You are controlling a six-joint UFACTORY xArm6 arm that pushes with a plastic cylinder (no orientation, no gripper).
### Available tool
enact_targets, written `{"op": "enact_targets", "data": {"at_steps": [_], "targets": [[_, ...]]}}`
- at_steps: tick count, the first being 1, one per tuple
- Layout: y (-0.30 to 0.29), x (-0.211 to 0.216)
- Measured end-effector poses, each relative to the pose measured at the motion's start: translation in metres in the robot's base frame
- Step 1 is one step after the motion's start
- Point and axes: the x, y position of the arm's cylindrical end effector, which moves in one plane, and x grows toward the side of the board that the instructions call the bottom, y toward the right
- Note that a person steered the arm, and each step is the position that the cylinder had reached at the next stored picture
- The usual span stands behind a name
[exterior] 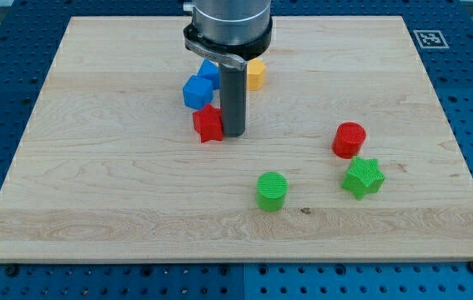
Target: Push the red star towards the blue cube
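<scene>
The red star (208, 123) lies on the wooden board (94, 167), left of centre. The blue cube (197, 92) sits just above it, nearly touching it. A second blue block (208, 71) lies behind the cube, partly hidden by the arm. My tip (233, 133) is down on the board right against the red star's right side. The rod rises from there to the arm's round head (228, 25) at the view's top.
A yellow block (256, 74) sits right of the rod, partly hidden. A red cylinder (349, 139), a green star (363, 177) and a green cylinder (272, 191) lie at the lower right. A marker tag (430, 38) is beyond the board's top right corner.
</scene>
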Motion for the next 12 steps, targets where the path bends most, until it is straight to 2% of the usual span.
{"op": "enact_targets", "data": {"at_steps": [1,3,4,6,7,8,9,12], "targets": [[0.020,0.005],[0.028,0.049],[0.013,0.045],[0.007,0.001],[0.012,0.017],[0.015,0.052],[-0.005,0.052],[-0.014,-0.011]]}}
